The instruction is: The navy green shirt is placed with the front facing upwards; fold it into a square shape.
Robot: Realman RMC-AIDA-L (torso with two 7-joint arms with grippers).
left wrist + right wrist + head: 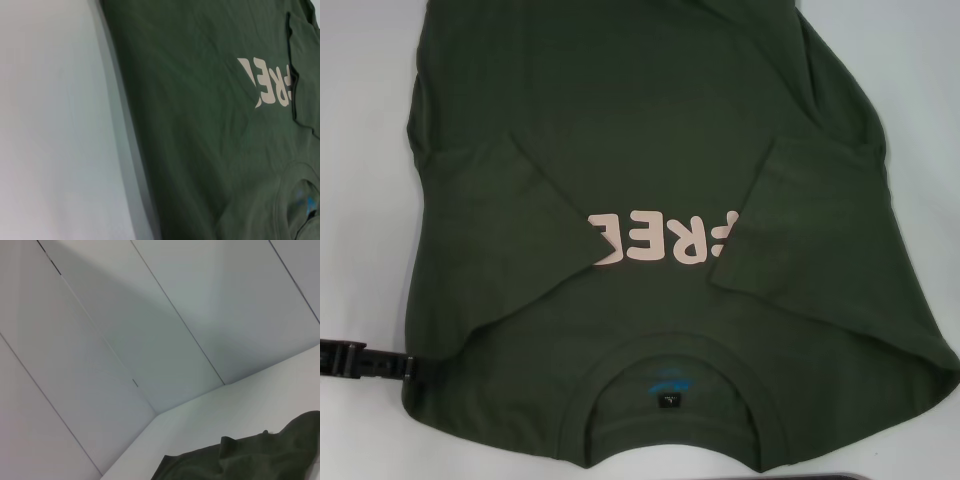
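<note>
Shirt (650,150) lay front up on the white table (365,200), both sleeves folded in over the chest.

You had the collar at the near edge, the label (670,390) showing inside it, and the hem far from you; the right sleeve (790,225) covered the first letter of "FREE" (655,238). The left gripper (365,360) sat at the near left, touching the shirt's shoulder edge; you couldn't tell its jaws' state. The right gripper wasn't visible. Pale panelled walls (150,330) rose beyond the table.
</note>
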